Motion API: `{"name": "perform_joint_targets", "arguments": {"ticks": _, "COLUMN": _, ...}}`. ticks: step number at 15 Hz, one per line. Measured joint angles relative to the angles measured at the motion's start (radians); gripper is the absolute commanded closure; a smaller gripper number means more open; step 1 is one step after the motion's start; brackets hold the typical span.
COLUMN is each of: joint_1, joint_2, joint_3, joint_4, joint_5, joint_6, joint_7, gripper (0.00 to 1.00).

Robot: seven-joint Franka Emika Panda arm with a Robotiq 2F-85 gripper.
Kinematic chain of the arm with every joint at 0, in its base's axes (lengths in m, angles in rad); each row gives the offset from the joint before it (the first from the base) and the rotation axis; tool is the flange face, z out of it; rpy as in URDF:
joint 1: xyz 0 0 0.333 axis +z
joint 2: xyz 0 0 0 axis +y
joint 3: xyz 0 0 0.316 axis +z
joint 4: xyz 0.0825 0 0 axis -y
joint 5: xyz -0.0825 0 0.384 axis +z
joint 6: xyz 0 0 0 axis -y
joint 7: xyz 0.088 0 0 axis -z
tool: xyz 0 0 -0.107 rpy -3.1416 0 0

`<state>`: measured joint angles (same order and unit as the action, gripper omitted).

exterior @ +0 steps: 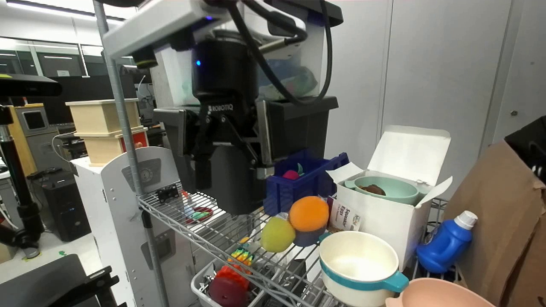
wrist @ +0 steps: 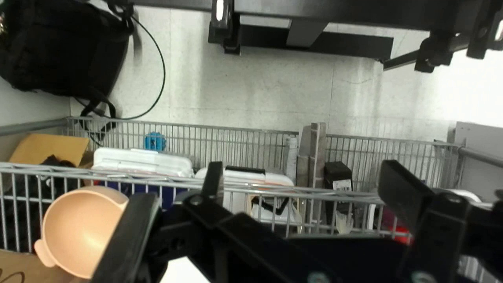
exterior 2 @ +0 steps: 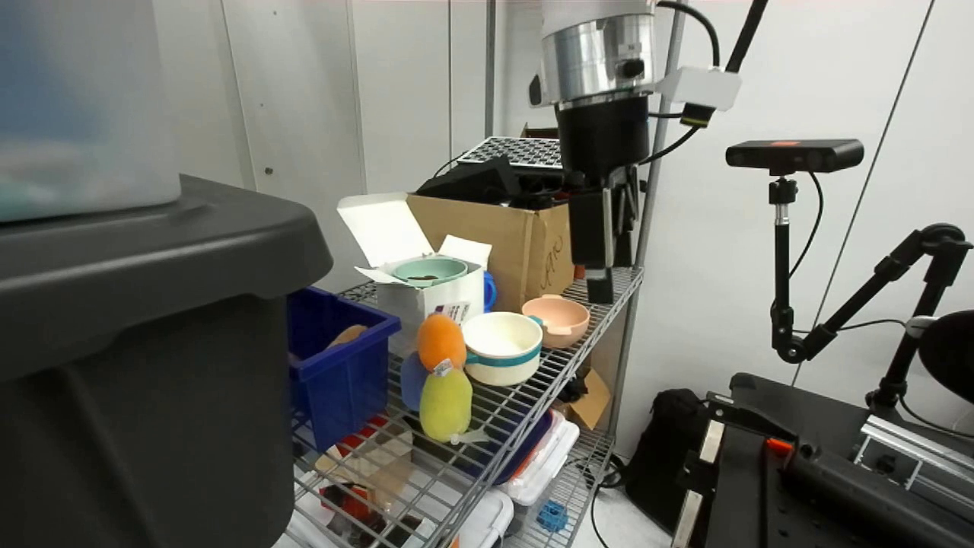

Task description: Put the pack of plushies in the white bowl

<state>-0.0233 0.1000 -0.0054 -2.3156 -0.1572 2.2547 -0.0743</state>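
The pack of plushies is a yellow lemon-like toy against an orange one with a dark blue-grey part behind. It rests on the wire shelf, also seen in an exterior view. The white bowl, cream with a teal band and handles, stands right beside it; it also shows in an exterior view. My gripper is open and empty, held above the shelf level; it shows side-on in an exterior view. In the wrist view, nothing is between the fingers, and the plushies are hidden.
A pinkish bowl stands beside the white bowl. A white open box holding a pale teal bowl is behind them. A blue bin, a blue bottle, a cardboard box and a big black tote surround them.
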Motion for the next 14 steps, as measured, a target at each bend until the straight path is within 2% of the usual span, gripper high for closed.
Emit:
{"name": "perform_joint_targets", "arguments": {"ticks": 4, "joint_1": -0.016, "joint_2": 0.059, "joint_3": -0.008, "joint_4": 0.000, "joint_5": 0.008, "joint_6": 0.184, "joint_7": -0.096, "gripper": 0.00}}
{"name": "perform_joint_targets", "arguments": {"ticks": 8, "joint_1": -0.017, "joint_2": 0.112, "joint_3": -0.011, "joint_4": 0.005, "joint_5": -0.014, "joint_6": 0.331, "joint_7": -0.117, "gripper": 0.00}}
{"name": "perform_joint_targets", "arguments": {"ticks": 11, "joint_1": -0.017, "joint_2": 0.144, "joint_3": -0.009, "joint_4": 0.030, "joint_5": -0.010, "joint_6": 0.365, "joint_7": -0.129, "gripper": 0.00}}
{"name": "perform_joint_targets", "arguments": {"ticks": 14, "joint_1": -0.021, "joint_2": 0.153, "joint_3": -0.008, "joint_4": 0.059, "joint_5": 0.008, "joint_6": 0.319, "joint_7": -0.172, "gripper": 0.00}}
